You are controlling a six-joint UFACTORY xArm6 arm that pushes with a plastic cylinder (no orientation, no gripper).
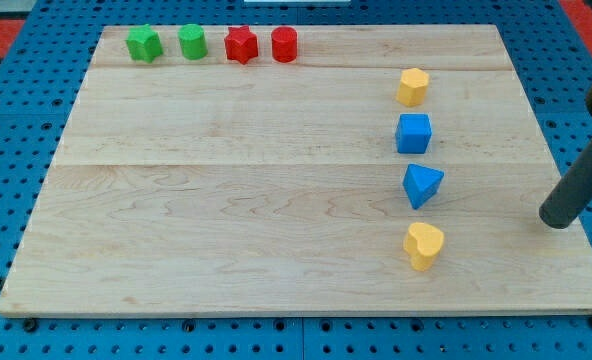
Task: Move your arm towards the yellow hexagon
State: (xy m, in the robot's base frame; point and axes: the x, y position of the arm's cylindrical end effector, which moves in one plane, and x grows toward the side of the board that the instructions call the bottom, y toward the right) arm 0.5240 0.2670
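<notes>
My tip rests on the board near its edge at the view's right. It is a bare rod end: nothing to spread or pinch, touching no block. The yellow hexagon lies up and to the view's left of my tip, well apart, heading a column: blue cube, blue triangular block, yellow heart below it. The column looks laid out deliberately, evenly spaced. Approach judged barely begun. A diagonal path up-left should stay clear of the blue pieces. Green and red blocks sit far off, top left.
</notes>
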